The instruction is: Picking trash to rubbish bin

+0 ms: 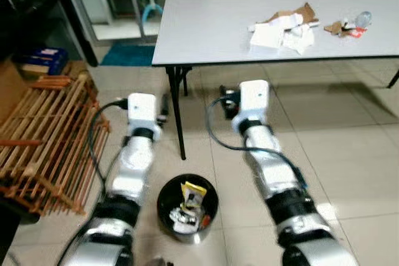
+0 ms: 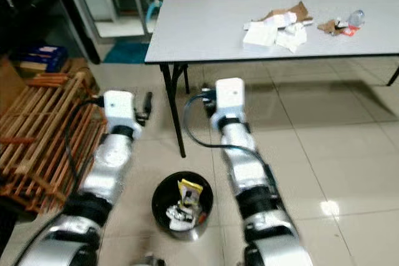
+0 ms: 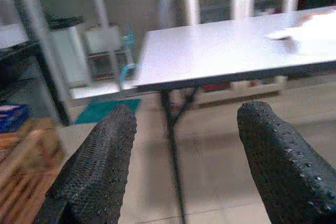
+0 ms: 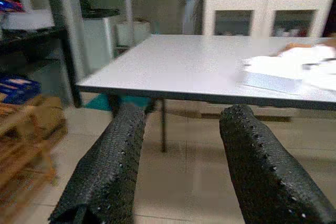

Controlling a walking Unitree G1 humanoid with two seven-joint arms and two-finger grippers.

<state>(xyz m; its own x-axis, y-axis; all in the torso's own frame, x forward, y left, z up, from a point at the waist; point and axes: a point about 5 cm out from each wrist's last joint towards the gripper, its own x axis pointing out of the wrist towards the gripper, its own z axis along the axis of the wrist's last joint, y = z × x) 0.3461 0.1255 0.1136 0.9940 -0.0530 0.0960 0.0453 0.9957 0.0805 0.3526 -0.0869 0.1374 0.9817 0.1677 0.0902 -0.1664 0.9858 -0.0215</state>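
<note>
Holding nothing, the left gripper [image 3: 181, 161] and right gripper [image 4: 181, 166] hang with fingers apart, short of the grey folding table [image 1: 206, 29]. Some wrappers already lie in the round black rubbish bin [image 1: 187, 207] on the floor below that table's near edge. Crumpled white and brown paper scraps [image 1: 283, 28] and a small clear bottle [image 1: 361, 19] on the table top are judged left to collect.

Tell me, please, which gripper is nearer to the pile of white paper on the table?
Right. The right gripper hangs open below the table's near edge, left of the white paper; the left gripper is open farther left, past the table leg.

No legible text, label or number on any surface or wrapper in view.
</note>
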